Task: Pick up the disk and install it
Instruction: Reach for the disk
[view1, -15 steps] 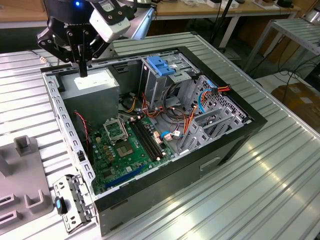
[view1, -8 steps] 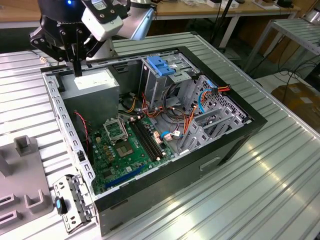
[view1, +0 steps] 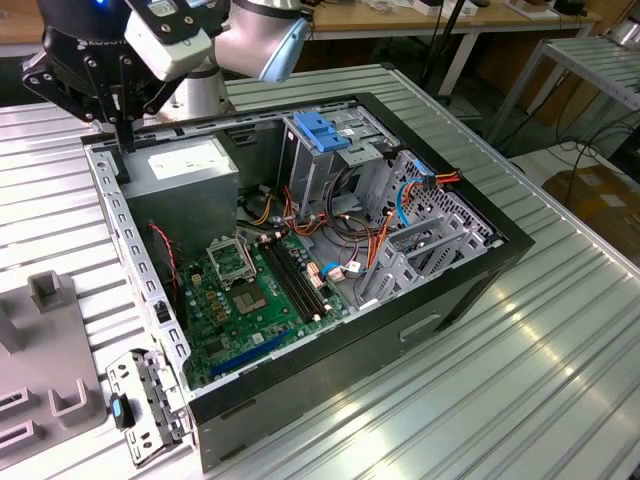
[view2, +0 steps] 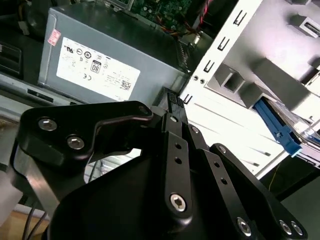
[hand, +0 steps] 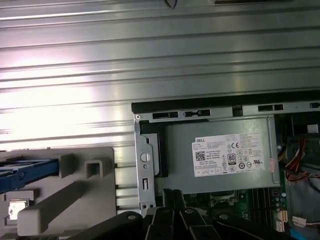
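Ribbed metal bench (view1: 560, 330) holds open computer case (view1: 350, 352); hand (view1: 123, 162), fingers pressed together, hovers at case corner near grey power supply (view1: 190, 172); disk (hand: 27, 170) lies on grey fixture (hand: 75, 196) beside case.

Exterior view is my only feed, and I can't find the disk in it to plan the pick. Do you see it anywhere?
Observer: Yes. In the first wrist view the disk, a flat drive in a blue plastic rail frame, lies on the grey fixture block beside the open black computer case.
Operator: Is the tool on it?
Observer: No. There the black tool is over the case's perforated metal side rail, apart from the disk and holding nothing.
Operator: Anything crowding the disk?
Observer: In the second wrist view, raised grey posts stand beside its blue frame.
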